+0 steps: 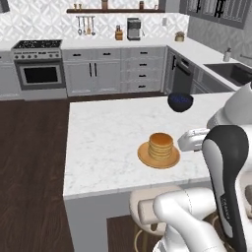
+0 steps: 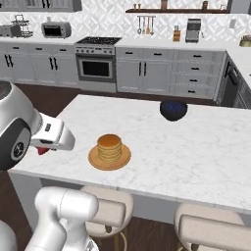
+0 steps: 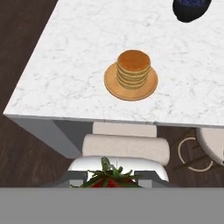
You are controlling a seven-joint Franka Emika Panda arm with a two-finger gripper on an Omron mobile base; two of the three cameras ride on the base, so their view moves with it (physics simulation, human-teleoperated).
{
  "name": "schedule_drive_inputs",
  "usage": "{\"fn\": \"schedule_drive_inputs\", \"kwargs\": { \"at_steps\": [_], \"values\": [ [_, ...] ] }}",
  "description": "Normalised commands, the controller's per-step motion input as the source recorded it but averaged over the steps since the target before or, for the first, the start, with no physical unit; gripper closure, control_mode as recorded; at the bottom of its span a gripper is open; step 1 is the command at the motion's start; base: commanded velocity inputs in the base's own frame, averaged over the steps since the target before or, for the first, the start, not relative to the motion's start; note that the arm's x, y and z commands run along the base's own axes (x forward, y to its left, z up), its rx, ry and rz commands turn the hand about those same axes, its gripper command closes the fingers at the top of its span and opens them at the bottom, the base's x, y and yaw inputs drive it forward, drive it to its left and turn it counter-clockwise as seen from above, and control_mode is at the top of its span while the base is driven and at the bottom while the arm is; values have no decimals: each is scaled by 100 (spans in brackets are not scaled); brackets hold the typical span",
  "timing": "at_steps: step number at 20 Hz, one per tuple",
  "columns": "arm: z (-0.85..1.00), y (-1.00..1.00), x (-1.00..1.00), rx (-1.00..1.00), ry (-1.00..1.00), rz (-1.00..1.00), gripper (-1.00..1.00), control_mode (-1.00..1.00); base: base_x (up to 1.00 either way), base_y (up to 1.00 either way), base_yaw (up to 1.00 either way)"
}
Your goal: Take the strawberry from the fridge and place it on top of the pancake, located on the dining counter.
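My gripper [image 3: 110, 179] is shut on the strawberry [image 3: 109, 180], whose red flesh and green leaves sit between the fingertips in the hand view. In the right base view the strawberry [image 2: 43, 150] peeks out red under the white hand, over the near left edge of the dining counter [image 2: 196, 147]. The pancake [image 3: 133, 68] is a golden-brown stack on an orange-tan plate [image 3: 111, 85], ahead of and below the gripper and apart from it. The same pancake [image 1: 161, 145] [image 2: 109, 147] lies near the counter's front edge. The fridge is out of view.
A dark blue bowl [image 1: 180, 102] [image 2: 173, 110] stands farther back on the counter [image 1: 108, 138]. Padded stools [image 2: 105, 206] [image 3: 127, 146] are tucked under the front edge. Stove, cabinets and a sink line the far walls.
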Motion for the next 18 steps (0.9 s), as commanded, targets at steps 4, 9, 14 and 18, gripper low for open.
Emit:
{"fn": "schedule_drive_inputs", "kwargs": {
  "at_steps": [4,9,14,18],
  "values": [
    [0,-3,25,0,5,-2,100,-100,75,-2,-12],
    [-4,-34,99,0,18,-4,100,-100,0,0,0],
    [-31,-38,74,0,4,0,100,-100,0,0,0],
    [-54,-9,56,0,0,0,100,-100,0,0,0]
  ]
}}
